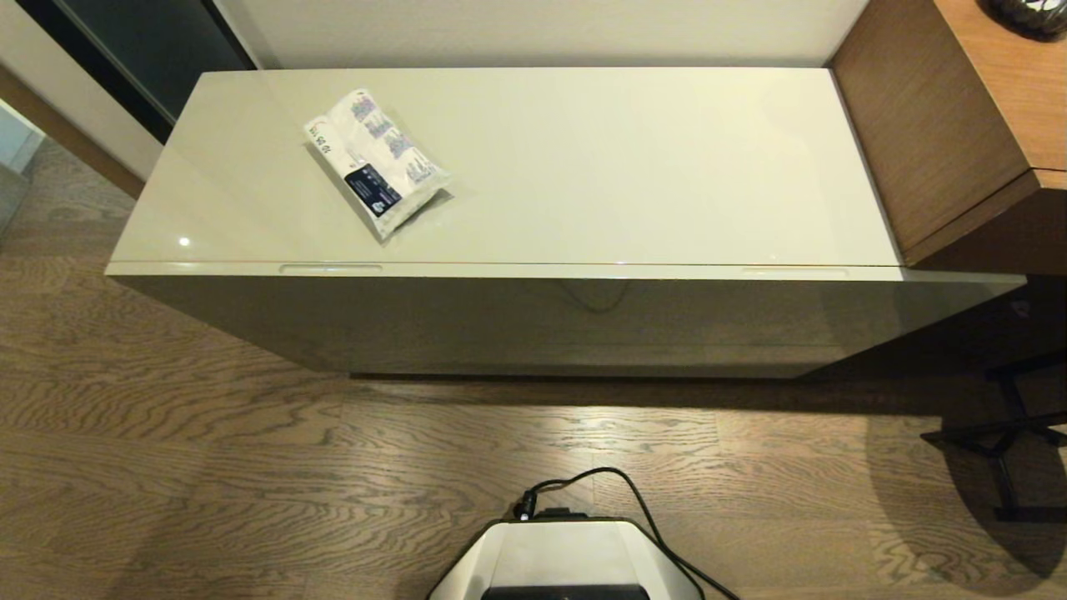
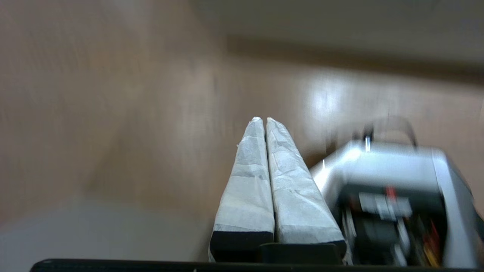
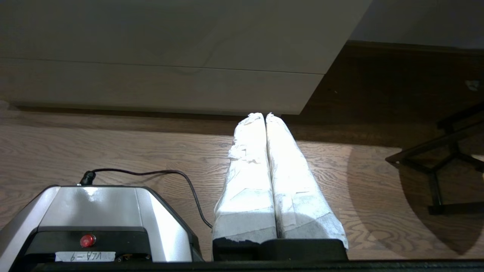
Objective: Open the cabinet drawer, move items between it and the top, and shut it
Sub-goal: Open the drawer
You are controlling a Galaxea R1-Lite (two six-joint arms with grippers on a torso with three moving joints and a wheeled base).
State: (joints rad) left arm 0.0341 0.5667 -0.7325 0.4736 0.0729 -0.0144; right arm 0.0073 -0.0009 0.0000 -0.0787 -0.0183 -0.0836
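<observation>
Hanging low w/ taped fingers pressed together on nothing, left gripper (image 2: 266, 120) over bare wood floor (image 2: 113, 113) beside robot base (image 2: 397, 181), nowhere near cabinet. Same story for right gripper (image 3: 266, 115): clenched, empty, tips aimed toward foot of cabinet front, base w/ red button at lower left of that frame. Neither arm visible in head view; only base (image 1: 567, 558) & its black cable (image 1: 633, 500) at bottom centre.

Farther out, cabinet drawer (image 1: 542, 321) looking fully shut, front flush under the top (image 1: 625, 167), slot handles at left (image 1: 331, 268) & right (image 1: 794, 271) of front edge. Tissue packet (image 1: 377, 162) lying diagonally in upper left of head frame, on the top, set back from front edge, behind left handle. No slipper visible anywhere; likely inside drawer, can't confirm. Brown wood-grain furniture (image 1: 934, 125) butting against right end.

Judged stage: nothing begun, opening pull first. Risks from here: slim recessed slots giving little purchase, so closed fingertips could slide off glossy face or miss the slot; pulling one handle alone on so wide a drawer could rack & jam it; a hard yank could jolt packet toward front edge & into open drawer or onto floor; right arm's reach crowded by brown unit & black stand (image 1: 1013, 433) at lower right.
</observation>
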